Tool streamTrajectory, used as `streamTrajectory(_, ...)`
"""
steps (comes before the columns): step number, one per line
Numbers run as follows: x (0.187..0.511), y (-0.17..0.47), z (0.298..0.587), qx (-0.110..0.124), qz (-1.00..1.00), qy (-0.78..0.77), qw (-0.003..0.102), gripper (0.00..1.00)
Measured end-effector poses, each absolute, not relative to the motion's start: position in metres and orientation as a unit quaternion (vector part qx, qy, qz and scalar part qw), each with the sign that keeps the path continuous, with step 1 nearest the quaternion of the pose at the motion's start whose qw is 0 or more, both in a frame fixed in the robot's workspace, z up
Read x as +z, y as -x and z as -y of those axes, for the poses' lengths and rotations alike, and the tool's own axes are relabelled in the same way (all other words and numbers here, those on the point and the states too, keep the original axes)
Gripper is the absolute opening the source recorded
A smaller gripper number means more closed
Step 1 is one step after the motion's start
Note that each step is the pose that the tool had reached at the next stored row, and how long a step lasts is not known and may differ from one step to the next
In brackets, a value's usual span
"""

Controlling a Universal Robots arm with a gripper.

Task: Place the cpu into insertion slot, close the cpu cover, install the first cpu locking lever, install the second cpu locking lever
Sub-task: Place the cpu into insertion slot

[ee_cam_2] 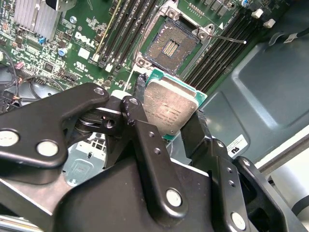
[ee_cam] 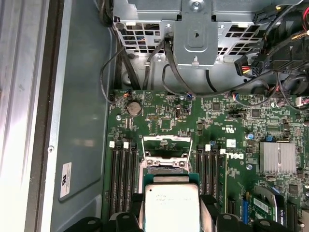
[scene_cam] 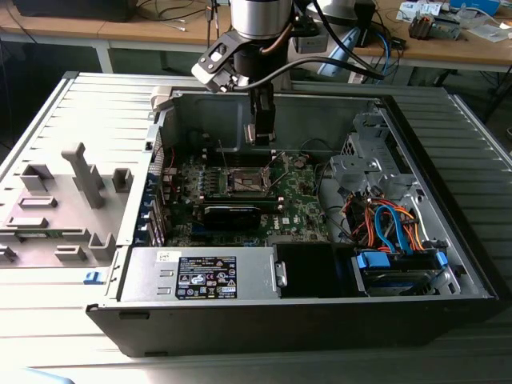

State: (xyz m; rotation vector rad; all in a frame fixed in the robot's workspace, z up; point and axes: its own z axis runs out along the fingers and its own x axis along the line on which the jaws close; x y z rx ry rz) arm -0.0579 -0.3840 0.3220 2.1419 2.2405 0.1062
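Holding the cpu [ee_cam_2: 169, 108] between my jaws, closed on its two edges, I hang above and near the slot [ee_cam_2: 173, 47], which lies bare. Nothing is seated yet: the cover [ee_cam: 166, 141] stands open, and both levers [ee_cam_2: 230, 38] look unfastened.

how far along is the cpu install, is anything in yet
Nothing looks finished yet. In hand: the gripper is shut on the cpu, held above the board and not yet in the insertion slot, whose dark centre is bare. Left: seating the cpu, closing the cpu cover, which stands open in the first wrist view, and both locking levers; one lever sticks out unlatched.
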Motion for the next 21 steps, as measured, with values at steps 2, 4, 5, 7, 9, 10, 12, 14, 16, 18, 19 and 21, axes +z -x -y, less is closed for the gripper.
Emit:
streamTrajectory(2, 0.322, 0.0579, 0.384, 0.034, -0.722, -0.691, 0.02, 0.55)
streamTrajectory(4, 0.322, 0.0579, 0.384, 0.034, -0.722, -0.691, 0.02, 0.55)
streamTrajectory(5, 0.322, 0.0579, 0.384, 0.034, -0.722, -0.691, 0.02, 0.55)
streamTrajectory(7, 0.3218, 0.0581, 0.384, 0.034, -0.722, -0.691, 0.02, 0.55)
streamTrajectory(9, 0.3212, 0.0588, 0.384, 0.034, -0.722, -0.691, 0.02, 0.55)
streamTrajectory(10, 0.3209, 0.0592, 0.384, 0.034, -0.722, -0.691, 0.02, 0.55)
streamTrajectory(12, 0.3193, 0.0604, 0.384, 0.034, -0.722, -0.691, 0.02, 0.55)
streamTrajectory(14, 0.3176, 0.061, 0.384, 0.034, -0.722, -0.691, 0.02, 0.55)
streamTrajectory(16, 0.3164, 0.0614, 0.384, 0.034, -0.722, -0.691, 0.02, 0.55)
streamTrajectory(18, 0.3158, 0.0615, 0.384, 0.034, -0.722, -0.691, 0.02, 0.55)
streamTrajectory(19, 0.3156, 0.0615, 0.384, 0.034, -0.722, -0.691, 0.02, 0.55)
streamTrajectory(21, 0.315, 0.0616, 0.384, 0.034, -0.722, -0.691, 0.02, 0.55)
